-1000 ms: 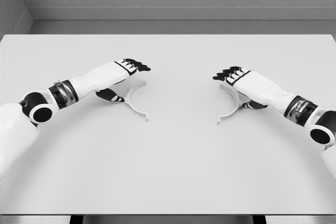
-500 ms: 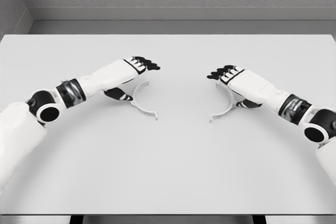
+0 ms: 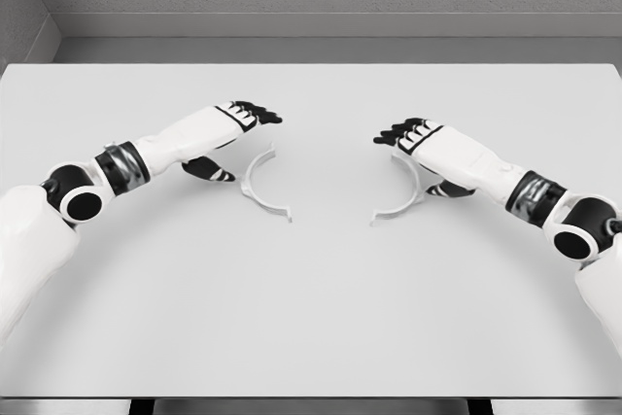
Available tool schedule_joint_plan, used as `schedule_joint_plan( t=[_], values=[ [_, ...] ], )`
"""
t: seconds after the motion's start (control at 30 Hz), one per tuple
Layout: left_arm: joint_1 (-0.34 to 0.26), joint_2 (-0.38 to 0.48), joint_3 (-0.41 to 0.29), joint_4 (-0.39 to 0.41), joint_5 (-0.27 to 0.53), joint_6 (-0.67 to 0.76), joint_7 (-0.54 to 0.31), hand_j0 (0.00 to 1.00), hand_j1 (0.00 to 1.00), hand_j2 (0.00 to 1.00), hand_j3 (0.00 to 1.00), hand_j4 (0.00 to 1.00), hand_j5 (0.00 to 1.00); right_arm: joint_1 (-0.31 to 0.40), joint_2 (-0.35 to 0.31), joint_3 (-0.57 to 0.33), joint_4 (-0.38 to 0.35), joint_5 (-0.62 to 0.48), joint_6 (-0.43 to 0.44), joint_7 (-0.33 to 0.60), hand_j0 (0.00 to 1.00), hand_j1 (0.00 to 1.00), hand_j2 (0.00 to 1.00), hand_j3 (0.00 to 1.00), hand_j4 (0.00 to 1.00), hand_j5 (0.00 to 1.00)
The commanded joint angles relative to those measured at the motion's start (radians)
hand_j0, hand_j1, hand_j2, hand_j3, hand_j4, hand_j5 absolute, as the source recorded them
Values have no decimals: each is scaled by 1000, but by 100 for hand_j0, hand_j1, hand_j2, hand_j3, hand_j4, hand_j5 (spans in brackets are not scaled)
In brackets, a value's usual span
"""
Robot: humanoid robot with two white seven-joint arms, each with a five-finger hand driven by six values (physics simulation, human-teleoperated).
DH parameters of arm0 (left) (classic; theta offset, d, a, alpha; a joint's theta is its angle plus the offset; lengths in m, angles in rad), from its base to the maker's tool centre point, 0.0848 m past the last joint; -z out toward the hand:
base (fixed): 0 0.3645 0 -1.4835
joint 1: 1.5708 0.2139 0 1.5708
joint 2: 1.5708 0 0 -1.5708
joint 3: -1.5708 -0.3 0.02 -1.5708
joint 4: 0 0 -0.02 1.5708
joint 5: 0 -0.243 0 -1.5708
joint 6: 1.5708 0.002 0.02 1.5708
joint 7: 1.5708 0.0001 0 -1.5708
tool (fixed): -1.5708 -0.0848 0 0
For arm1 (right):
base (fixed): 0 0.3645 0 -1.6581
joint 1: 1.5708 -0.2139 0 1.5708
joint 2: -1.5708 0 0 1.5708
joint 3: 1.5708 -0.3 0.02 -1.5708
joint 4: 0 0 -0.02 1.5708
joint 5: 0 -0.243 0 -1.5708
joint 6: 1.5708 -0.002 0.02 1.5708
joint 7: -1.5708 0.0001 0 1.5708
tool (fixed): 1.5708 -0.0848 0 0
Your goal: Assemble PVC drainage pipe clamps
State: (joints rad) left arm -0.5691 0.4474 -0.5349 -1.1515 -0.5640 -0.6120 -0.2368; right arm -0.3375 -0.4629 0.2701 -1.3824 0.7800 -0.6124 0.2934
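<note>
Bare table (image 3: 321, 318) surrounds two clamp halves (image 3: 260, 182); left robot hand (image 3: 228, 133) open, right robot hand (image 3: 428, 148) gripping its half.

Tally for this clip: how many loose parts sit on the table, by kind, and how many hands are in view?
Clamp halves, white, C-shaped: 2, left clamp half and right clamp half
Hands: 2, left hand and right hand
Total: 4, all over the table

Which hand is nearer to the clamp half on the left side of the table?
Left. The left hand is just beside the left clamp half, apart from it; the right hand is far across, over the right clamp half.
</note>
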Motion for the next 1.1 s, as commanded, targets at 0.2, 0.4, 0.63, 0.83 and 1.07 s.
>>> schedule_joint_plan(
  t=[0.2,0.4,0.63,0.83,1.07],
  values=[
    [0,-1,-5,19,6,1,1,100,100,100,100,100,100,0,9,3,-6,-8,1,0,100,100,100,100,100,100],
    [0,-4,-7,21,6,1,1,100,100,100,100,100,100,9,4,1,-10,-11,1,-2,100,100,100,100,100,100],
    [0,-13,-10,16,6,1,1,100,100,100,100,100,100,15,3,1,-44,-8,1,0,100,100,100,100,100,100],
    [-2,-24,-10,16,-4,1,-1,100,100,100,100,100,100,14,9,5,-40,-8,1,0,100,100,100,100,100,100],
    [-2,-42,-10,16,-10,1,-1,100,100,100,100,100,100,15,9,5,-41,-8,1,0,100,100,100,100,100,100]
  ],
)
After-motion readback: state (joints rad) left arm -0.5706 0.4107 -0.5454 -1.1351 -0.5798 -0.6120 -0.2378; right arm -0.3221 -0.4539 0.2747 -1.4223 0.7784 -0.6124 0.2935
